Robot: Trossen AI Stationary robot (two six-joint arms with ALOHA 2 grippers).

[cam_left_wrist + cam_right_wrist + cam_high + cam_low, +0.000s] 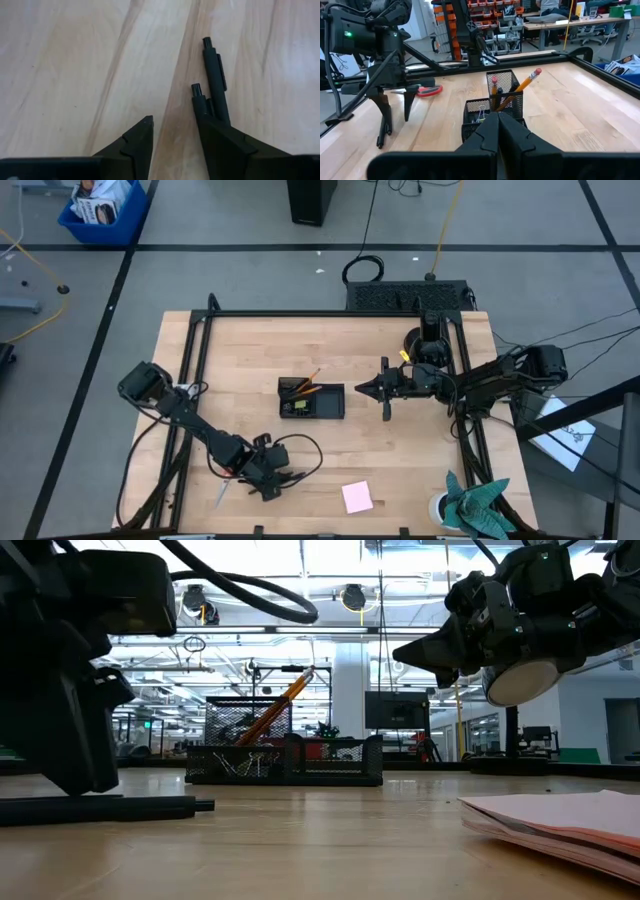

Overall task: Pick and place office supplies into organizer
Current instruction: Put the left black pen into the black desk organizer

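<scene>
High view findings: wooden surface (250, 350) carries all items. Left arm reaches to the near left part; its pincer (275, 483) points down at the wood with fingers parted and nothing between them. Left wrist view confirms the gap: two dark pens (215, 75) lie flat side by side on the wood, just beside one finger (220, 145), outside the gap. Right arm extends from the right side; its pincer (366, 390) hangs above the wood just right of the organizer (311, 399), fingers pressed together and carrying nothing. Organizer, black mesh, sits at mid-surface; orange pencils (526, 81) lean in its tall compartment, binder clips (479, 117) lie in a low one. Potted plant (470, 505) stands at the near right corner. Pink sticky-note pad (357, 497) lies flat at the near edge, right of the left pincer. Red-handled scissors (427, 90) lie flat near the left pincer
</scene>
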